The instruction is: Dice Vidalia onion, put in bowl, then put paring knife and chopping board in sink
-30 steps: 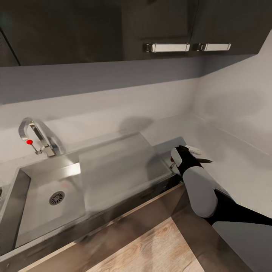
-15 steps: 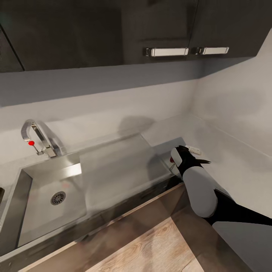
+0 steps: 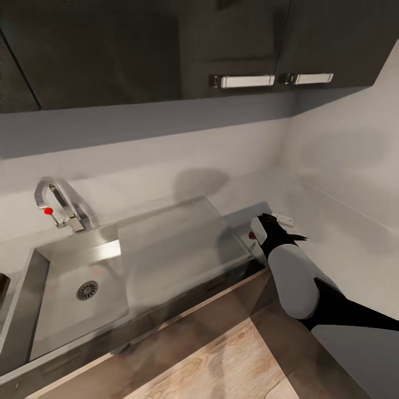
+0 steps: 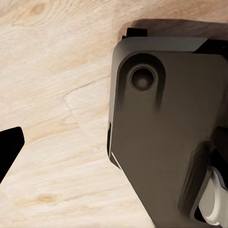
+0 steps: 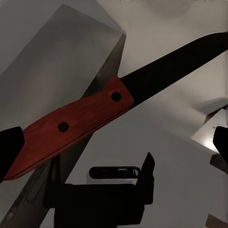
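Observation:
My right gripper (image 3: 275, 226) hovers low over the grey countertop (image 3: 343, 244), just right of the drainboard (image 3: 177, 244), open over the paring knife (image 5: 76, 124). The knife's red handle (image 3: 252, 235) points toward the drainboard and its dark blade (image 5: 175, 61) points away over the counter. The sink (image 3: 61, 316) lies at the left with its round drain (image 3: 87, 290) and nothing visible in the basin. The Vidalia onion and the bowl are out of view. A dark edge (image 3: 3, 282) at the far left may be the chopping board. One dark fingertip (image 4: 9, 149) of my left gripper hangs over wooden floor.
A chrome faucet (image 3: 55, 202) with a red dot stands behind the basin. Dark wall cabinets (image 3: 244, 80) with steel handles hang overhead. White walls meet in a corner at the right. My own dark base (image 4: 166, 142) sits on the wooden floor (image 3: 233, 360).
The head camera has turned a little, so the sink and faucet sit further right in the picture. The right arm and knife keep their pose.

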Motion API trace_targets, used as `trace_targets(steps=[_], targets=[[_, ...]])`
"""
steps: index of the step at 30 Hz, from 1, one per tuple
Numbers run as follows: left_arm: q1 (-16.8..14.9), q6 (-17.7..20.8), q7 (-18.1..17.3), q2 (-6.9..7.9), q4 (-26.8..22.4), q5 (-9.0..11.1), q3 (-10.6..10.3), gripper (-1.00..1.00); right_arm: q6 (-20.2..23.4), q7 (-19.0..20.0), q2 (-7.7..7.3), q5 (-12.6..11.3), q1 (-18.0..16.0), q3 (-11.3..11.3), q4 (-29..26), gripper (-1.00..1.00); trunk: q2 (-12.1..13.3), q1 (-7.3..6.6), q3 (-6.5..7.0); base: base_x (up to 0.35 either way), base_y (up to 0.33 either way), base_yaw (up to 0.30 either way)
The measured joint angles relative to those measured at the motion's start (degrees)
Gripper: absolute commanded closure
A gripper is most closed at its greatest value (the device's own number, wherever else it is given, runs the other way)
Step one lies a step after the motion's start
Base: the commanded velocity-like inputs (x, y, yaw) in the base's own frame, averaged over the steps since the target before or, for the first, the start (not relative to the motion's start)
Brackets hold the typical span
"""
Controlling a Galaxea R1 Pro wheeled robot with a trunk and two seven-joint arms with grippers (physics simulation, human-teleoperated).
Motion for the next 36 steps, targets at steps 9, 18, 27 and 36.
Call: trace_targets(steps=[9,18,27,36], targets=[[0.0,0.0,0.0,0.0,-0.04,0.05,0.0,-1.0,0.0,0.0,0.0,0.0,0.0,0.01,0.0,-1.0,3.62,-1.98,1.63,0.0,0.0,0.0],[0.0,0.0,0.0,0.0,-0.01,0.03,0.0,-1.0,0.04,0.0,0.0,-0.01,-0.01,-0.02,0.0,-1.0,3.64,-1.99,1.63,0.0,0.0,0.0],[0.0,0.0,0.0,-0.07,-0.07,0.03,0.0,-1.0,0.06,0.0,0.0,-0.01,0.0,0.0,0.0,-1.0,3.64,-1.99,1.63,0.019,0.0,0.0],[0.0,0.0,0.0,-0.13,-0.05,0.01,0.0,-1.0,0.04,0.01,0.0,0.01,0.0,0.01,0.0,-1.0,3.64,-1.99,1.63,0.003,0.0,0.0]])
